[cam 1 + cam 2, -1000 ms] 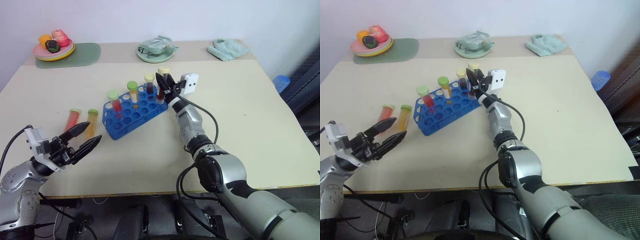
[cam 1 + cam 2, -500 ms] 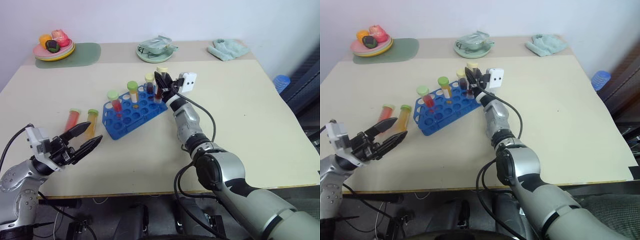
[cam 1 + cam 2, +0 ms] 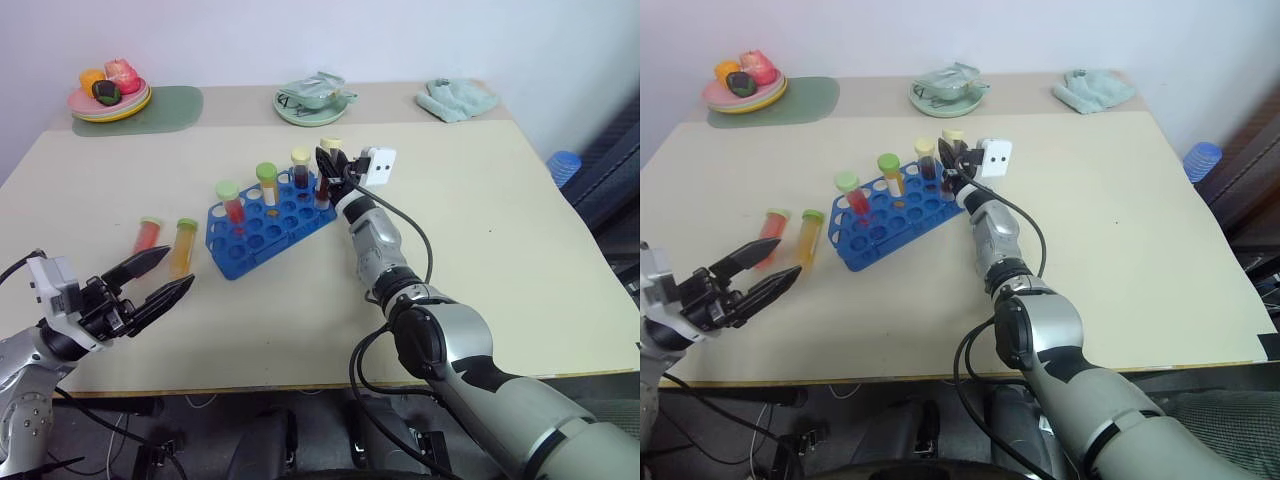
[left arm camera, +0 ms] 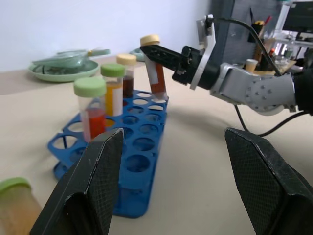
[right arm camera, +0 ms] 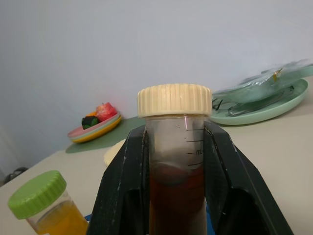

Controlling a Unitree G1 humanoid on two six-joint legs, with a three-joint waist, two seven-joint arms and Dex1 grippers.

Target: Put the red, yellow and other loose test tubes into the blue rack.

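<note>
On the cream table, past the blue rack by the white wall, sit plates, while the right gripper pinches a brown tube and the left gripper gapes empty.

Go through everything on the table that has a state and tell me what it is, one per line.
Right hand: shut on cream-capped clear tube of dark brown liquid, upright at blue plastic rack's far corner.
Left hand: open, holding nothing.
Blue plastic rack: three capped tubes standing in it, most holes free.
Green-capped red-liquid tube: lying on table, capped.
Green-capped orange-yellow tube: lying beside it, capped.
</note>
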